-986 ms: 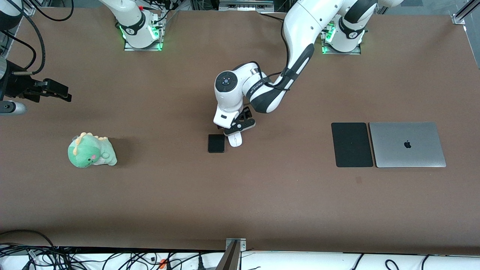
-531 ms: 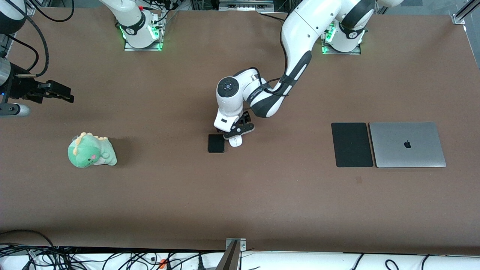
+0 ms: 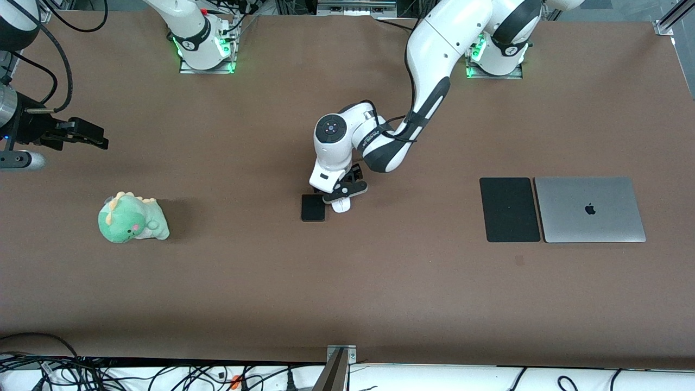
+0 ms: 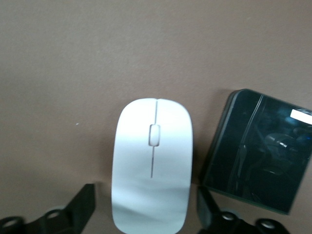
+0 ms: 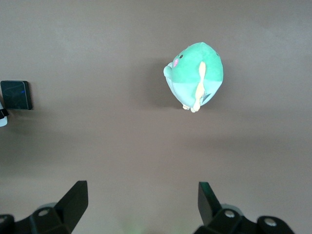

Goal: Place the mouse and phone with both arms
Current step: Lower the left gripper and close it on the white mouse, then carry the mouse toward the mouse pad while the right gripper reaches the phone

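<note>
The white mouse (image 3: 341, 206) lies on the brown table near its middle, with the small black phone (image 3: 313, 208) right beside it toward the right arm's end. My left gripper (image 3: 341, 196) is low over the mouse, open, with one finger on each side of the mouse's rear and a small gap at both. In the left wrist view the mouse (image 4: 152, 161) sits between the fingers (image 4: 84, 201) and the phone (image 4: 258, 156) lies just outside one finger. My right gripper (image 3: 89, 136) is open and empty, held up over the table's right-arm end.
A green plush dinosaur (image 3: 133, 218) sits toward the right arm's end; it also shows in the right wrist view (image 5: 195, 78). A large black mouse pad (image 3: 509, 209) and a closed silver laptop (image 3: 589, 209) lie side by side toward the left arm's end.
My left gripper has come down over the mouse, now covering more of it. The right gripper has shifted very slightly. Mouse and phone have not moved.
</note>
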Available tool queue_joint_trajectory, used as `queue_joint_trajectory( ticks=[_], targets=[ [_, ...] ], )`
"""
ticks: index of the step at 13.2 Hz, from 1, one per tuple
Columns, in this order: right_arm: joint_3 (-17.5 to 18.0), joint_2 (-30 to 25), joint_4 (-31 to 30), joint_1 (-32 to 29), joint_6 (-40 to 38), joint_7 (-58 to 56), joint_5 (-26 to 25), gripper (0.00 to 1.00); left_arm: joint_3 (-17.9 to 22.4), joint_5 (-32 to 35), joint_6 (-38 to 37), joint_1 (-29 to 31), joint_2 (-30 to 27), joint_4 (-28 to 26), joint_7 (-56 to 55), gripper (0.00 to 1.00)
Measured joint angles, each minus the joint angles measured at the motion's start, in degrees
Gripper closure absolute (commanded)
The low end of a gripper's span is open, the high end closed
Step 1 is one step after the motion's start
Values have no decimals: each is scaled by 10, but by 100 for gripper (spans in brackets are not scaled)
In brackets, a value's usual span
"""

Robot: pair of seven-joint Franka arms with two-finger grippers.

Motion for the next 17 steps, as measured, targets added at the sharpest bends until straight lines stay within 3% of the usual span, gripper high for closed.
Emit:
queue_joint_trajectory(
  ticks=[2,5,6,12,17],
  targets=[
    [1,0,0,0,0,0,0,0,1,0,1,2,0,5,7,51],
    [1,1,0,0,0,0,0,0,2,0,1,4,0,6,22,56],
    [1,1,0,0,0,0,0,0,2,0,1,4,0,6,23,73],
    [1,1,0,1,0,0,5,0,3,0,-3,16,-9,12,36,92],
    [2,4,0,4,3,0,8,0,1,0,-70,59,-60,4,128,100]
  ],
)
